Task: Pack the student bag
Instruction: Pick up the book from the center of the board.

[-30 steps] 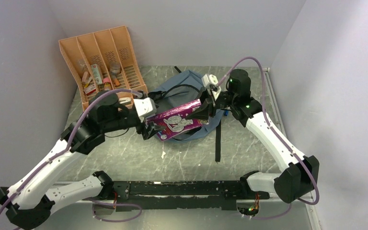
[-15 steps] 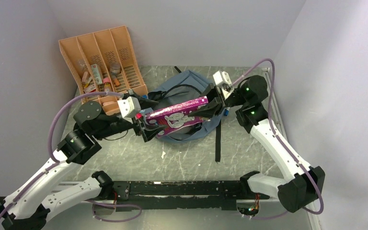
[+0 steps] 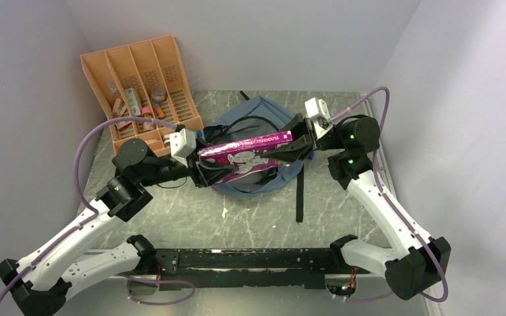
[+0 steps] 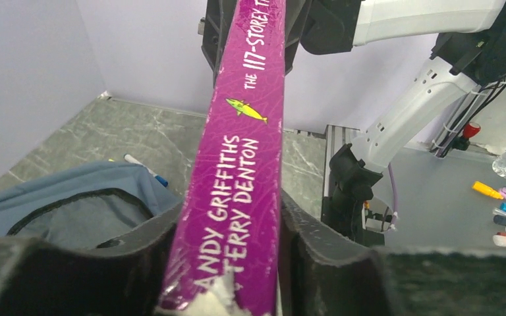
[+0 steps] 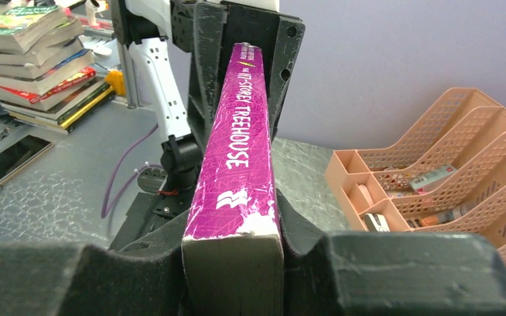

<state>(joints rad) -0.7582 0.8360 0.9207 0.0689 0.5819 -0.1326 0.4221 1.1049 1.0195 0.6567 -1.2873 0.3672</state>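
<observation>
Student bag (image 3: 258, 108) at the far middle of the desk (image 3: 171, 217), partly hidden under a purple book (image 3: 247, 150). Book pinched at both ends, left gripper (image 3: 205, 170) and right gripper (image 3: 294, 146) each pressed on its covers. On the spine: "THE 117-STOREY TREEHOUSE", "ANDY GRIFFITHS", "TERRY DENTON". Cover writing too small to read.

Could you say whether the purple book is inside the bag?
Out: left gripper and right gripper hold the book above the student bag.

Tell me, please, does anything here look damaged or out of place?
Yes: the purple book, held spine-up over the student bag by the left claw and right claw, has torn white patches at both spine ends.
</observation>
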